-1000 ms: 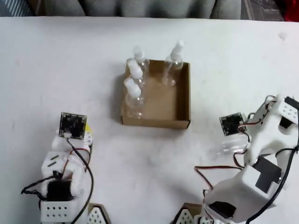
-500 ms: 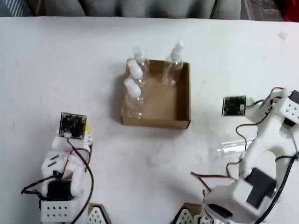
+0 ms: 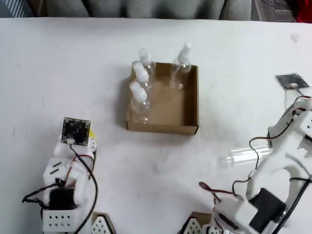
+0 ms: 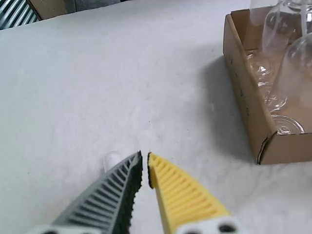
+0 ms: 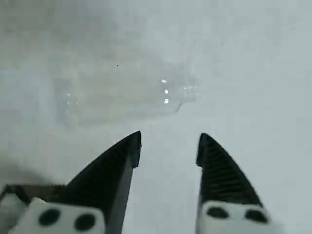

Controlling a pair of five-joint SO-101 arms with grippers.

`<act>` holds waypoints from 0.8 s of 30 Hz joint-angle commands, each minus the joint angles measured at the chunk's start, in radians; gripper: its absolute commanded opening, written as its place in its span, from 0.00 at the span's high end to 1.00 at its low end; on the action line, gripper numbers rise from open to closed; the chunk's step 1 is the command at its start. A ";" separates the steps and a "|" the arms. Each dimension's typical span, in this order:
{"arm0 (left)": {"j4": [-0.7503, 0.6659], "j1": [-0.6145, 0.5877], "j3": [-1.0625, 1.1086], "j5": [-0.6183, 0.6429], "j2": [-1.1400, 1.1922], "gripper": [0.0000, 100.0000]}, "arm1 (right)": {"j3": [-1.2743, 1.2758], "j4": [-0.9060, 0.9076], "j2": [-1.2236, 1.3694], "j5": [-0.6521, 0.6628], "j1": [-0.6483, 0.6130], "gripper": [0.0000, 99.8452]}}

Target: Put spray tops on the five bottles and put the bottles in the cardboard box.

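- Left gripper (image 4: pixel 145 158), seen from its own wrist view, had its grey and yellow fingers drawn together, tips almost touching, with nothing between them. It hung low over the white table (image 4: pixel 97 73).
- A small pale round object (image 4: pixel 111 158) lay on the table just beside the grey finger; I could not tell what it was.
- Farther off stood the cardboard box (image 4: pixel 243 102), with clear bottles (image 4: pixel 292 63) upright inside it.
- From the right wrist view, my right gripper (image 5: pixel 168 141) was spread wide and empty. The fifth bottle (image 5: pixel 122 97) lay on its side on the table just beyond the black fingertips, blurred.
- From the high view, the cardboard box (image 3: pixel 163 127) sat mid-table holding four upright bottles with spray tops (image 3: pixel 185 48): three (image 3: pixel 138 95) along one wall and one (image 3: pixel 181 63) at the far corner.
- The fifth bottle (image 3: pixel 246 155) lay on the table well apart from the cardboard box, beside my right arm (image 3: pixel 280 151). My left arm (image 3: pixel 68 170) sat folded at the near edge, on the other side of the cardboard box.
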 commanded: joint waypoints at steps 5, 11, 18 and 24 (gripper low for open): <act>0.014 0.007 -0.002 -0.012 -0.008 0.98 | 0.000 -0.035 0.079 -0.525 0.018 0.94; 0.015 0.002 -0.002 -0.012 -0.008 0.98 | -0.003 0.074 0.082 -0.839 0.019 0.95; 0.017 0.002 -0.002 -0.012 -0.008 0.98 | 0.026 0.173 0.082 -0.993 0.024 0.95; 0.049 0.007 -0.002 -0.014 -0.008 0.98 | 0.057 0.171 0.081 -0.990 0.010 0.95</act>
